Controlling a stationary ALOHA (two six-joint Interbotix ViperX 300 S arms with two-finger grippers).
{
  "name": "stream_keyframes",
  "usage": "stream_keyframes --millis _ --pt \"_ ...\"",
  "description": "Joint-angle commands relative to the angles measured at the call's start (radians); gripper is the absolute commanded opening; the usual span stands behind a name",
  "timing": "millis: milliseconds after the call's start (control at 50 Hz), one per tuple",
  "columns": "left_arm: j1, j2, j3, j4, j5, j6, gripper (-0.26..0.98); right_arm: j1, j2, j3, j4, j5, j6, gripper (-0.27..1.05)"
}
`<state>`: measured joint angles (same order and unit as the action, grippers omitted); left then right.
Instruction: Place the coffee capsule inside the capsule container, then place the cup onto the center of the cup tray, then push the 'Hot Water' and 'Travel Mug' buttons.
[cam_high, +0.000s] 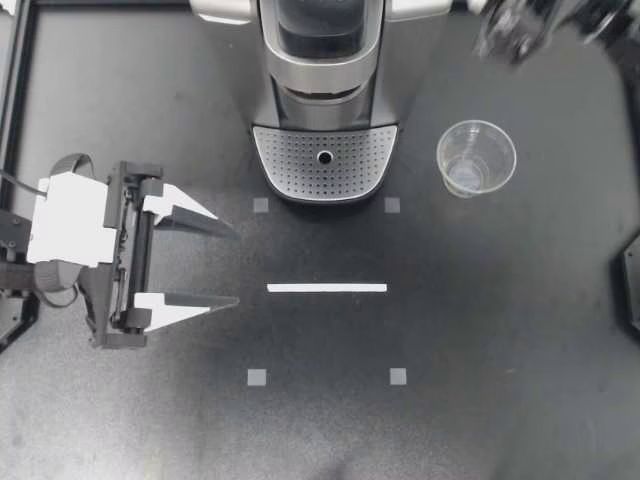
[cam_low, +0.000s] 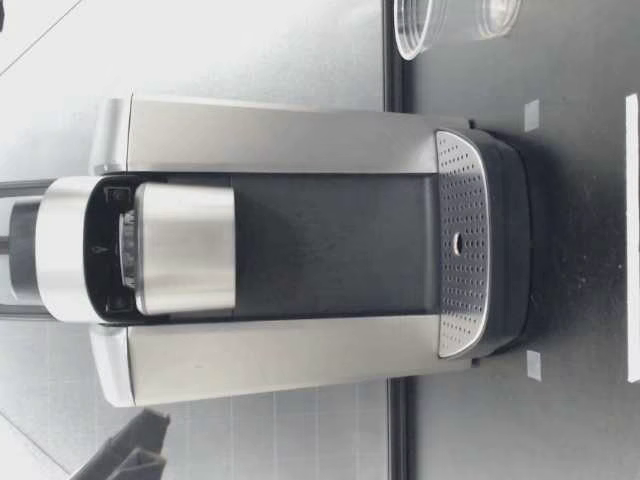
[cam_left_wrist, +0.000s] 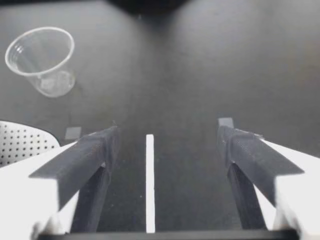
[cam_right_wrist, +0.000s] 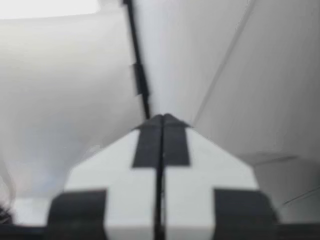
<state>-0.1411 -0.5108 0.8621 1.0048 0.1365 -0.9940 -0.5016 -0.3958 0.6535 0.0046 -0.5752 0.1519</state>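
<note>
Cup (cam_high: 476, 157) sits upper right beside the cup tray (cam_high: 290, 160), left gripper (cam_high: 237, 267) spread wide mid-left, right gripper (cam_high: 503, 38) pinched closed top right, so a sloppy grab probably tips that flimsy cup.

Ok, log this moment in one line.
left claw: open, empty | right claw: shut | cup: upright on table, beside cup tray, not on it

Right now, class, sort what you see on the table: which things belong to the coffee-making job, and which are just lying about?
Job: coffee machine, its cup tray, clear plastic cup; no capsule shows.
Lying about: white tape strip, grey square markers.
</note>
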Motion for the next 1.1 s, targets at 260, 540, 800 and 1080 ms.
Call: stream_keyframes --millis 260,540,800,1080 --pt "0.003 -0.006 -0.009 -0.003 -0.005 -0.003 0.69 0.000 0.156 -0.132 -0.003 -0.005 0.003 0.05" --pt "0.003 -0.005 -0.006 -0.002 -0.003 -0.002 0.69 0.060 0.161 -0.103 -0.003 0.029 0.003 0.05" --pt "0.003 0.002 -0.003 -0.005 -0.003 -0.002 0.69 0.112 0.117 -0.026 -0.005 0.037 0.006 0.05" --pt "0.006 0.017 -0.003 -0.005 -0.005 -0.003 0.69 0.158 0.115 0.052 -0.003 0.032 0.060 0.05"
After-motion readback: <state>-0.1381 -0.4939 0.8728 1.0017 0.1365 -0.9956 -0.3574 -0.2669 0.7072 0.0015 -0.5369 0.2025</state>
